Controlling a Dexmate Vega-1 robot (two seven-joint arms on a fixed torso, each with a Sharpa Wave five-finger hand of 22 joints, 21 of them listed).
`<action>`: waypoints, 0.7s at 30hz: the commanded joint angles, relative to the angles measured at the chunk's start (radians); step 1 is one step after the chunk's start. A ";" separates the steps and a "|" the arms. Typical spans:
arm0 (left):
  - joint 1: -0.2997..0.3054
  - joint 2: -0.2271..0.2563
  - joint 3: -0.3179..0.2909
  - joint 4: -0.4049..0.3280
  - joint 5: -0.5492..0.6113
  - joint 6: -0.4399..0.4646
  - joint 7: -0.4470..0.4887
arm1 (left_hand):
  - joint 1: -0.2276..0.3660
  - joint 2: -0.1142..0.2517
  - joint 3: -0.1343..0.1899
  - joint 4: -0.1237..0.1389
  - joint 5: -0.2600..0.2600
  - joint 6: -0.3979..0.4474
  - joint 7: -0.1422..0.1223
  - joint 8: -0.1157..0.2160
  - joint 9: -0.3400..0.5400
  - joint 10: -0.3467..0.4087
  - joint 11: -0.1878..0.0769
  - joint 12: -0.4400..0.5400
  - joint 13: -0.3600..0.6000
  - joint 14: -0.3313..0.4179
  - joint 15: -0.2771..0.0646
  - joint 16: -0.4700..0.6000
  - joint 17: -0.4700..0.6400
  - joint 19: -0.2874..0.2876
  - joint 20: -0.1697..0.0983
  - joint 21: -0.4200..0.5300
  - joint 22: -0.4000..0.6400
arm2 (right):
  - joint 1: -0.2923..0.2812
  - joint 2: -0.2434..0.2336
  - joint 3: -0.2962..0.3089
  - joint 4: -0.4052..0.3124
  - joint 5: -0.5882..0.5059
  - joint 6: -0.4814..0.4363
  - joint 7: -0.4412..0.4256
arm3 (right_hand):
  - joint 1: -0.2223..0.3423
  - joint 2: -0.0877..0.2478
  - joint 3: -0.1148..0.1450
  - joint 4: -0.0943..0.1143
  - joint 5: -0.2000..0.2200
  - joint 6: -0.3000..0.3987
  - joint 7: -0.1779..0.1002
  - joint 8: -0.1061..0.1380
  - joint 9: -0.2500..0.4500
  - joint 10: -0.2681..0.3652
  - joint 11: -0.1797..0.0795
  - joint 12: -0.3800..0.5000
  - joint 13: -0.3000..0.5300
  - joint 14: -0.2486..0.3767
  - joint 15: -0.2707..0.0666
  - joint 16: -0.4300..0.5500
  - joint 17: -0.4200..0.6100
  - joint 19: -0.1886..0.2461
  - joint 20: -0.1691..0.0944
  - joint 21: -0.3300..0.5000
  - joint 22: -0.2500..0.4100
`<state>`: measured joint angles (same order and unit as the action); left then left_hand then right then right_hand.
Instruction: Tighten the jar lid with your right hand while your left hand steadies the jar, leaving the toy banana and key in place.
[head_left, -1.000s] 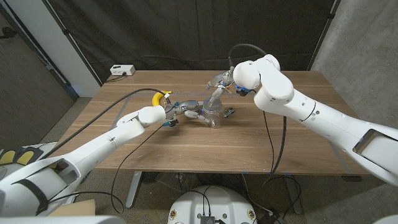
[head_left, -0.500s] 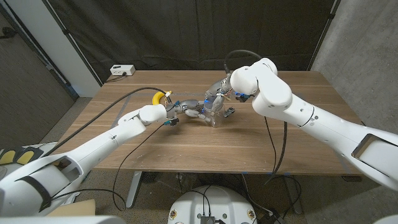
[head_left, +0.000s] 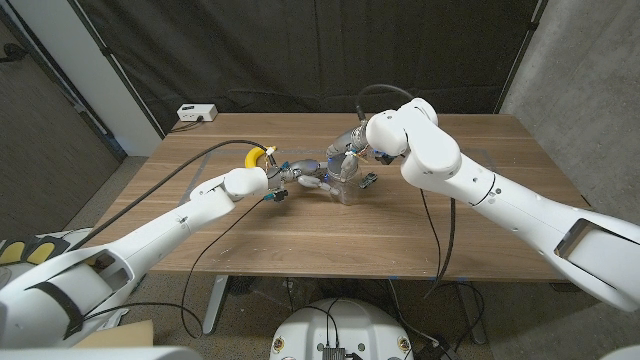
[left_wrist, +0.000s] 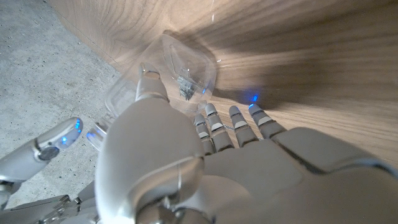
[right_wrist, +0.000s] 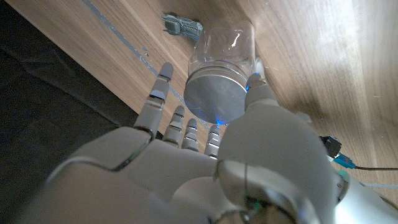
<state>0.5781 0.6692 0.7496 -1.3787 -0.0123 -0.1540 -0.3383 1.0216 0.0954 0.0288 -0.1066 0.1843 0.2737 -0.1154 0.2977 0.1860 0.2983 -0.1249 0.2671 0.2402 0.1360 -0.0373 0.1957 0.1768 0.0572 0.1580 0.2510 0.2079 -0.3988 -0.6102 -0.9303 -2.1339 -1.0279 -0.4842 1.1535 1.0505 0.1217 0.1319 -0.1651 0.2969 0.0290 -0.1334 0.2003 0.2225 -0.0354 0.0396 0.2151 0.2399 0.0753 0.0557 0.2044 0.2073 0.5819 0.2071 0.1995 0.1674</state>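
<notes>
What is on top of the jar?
A round silver lid sits on the clear jar. The right robot hand reaches around it; contact is hard to tell.

Lab test bay, black curtain (head_left: 300, 50), concrete wall (head_left: 590, 60), wooden table (head_left: 330, 225)

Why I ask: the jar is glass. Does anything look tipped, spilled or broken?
Nothing stands out. The jar stands upright on the table, intact, lid on; the left robot hand is at its side, the right robot hand over the lid.
</notes>
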 joint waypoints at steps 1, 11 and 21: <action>-0.011 -0.010 0.005 0.025 -0.004 -0.012 -0.005 | -0.001 0.013 0.014 0.011 0.004 0.082 0.043 0.005 0.008 0.006 0.001 0.007 0.004 0.006 -0.096 -0.003 0.002 -0.007 0.020 -0.002 0.005 | 0.047 0.039 -0.003 0.042 -0.068 0.038 0.085 | 0.028 0.002 0.013 -0.002 -0.002 -0.019 -0.010 -0.004 0.003 -0.012 -0.002 -0.002 0.006 0.006 -0.009 0.003 0.002 0.007 -0.001 -0.004 0.001; -0.019 -0.016 0.005 0.041 -0.006 -0.014 -0.005 | -0.004 0.013 0.015 0.010 0.004 0.085 0.045 0.000 0.008 0.005 0.004 0.007 0.005 0.006 -0.096 -0.003 0.002 -0.010 0.021 -0.003 0.005 | 0.054 0.066 -0.026 0.082 -0.099 0.086 0.150 | 0.029 -0.010 0.006 0.011 -0.022 -0.034 -0.078 0.000 0.004 -0.020 -0.047 0.007 0.010 -0.001 -0.044 0.004 0.005 0.014 -0.015 -0.007 0.002; -0.029 -0.024 0.011 0.055 -0.006 -0.012 -0.010 | -0.013 0.014 0.015 0.010 0.003 0.088 0.046 -0.007 0.009 0.005 0.001 0.007 0.007 0.004 -0.095 -0.004 0.002 -0.011 0.022 -0.002 0.006 | 0.012 0.049 0.018 0.075 -0.047 0.133 0.028 | 0.094 -0.003 0.022 0.012 -0.047 0.162 -0.086 0.068 0.009 0.156 -0.099 0.096 0.024 0.170 -0.144 0.070 0.031 0.138 -0.120 0.016 0.004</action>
<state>0.5594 0.6535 0.7556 -1.3400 -0.0167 -0.1680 -0.3435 1.0216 0.0956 0.0288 -0.1066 0.1814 0.2779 -0.1112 0.2898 0.1861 0.2982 -0.1250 0.2670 0.2445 0.1360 -0.0373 0.1920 0.1770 0.0572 0.1581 0.2510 0.2122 -0.3535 -0.5542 -0.9435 -2.0609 -1.1098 -0.4022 1.2675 1.1255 0.1180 0.1508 -0.1543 0.2570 0.1409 -0.2171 0.2519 0.2261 0.0731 -0.0521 0.2868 0.2581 0.1885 -0.0375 0.2512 0.2259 0.6749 0.1141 0.2042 0.1675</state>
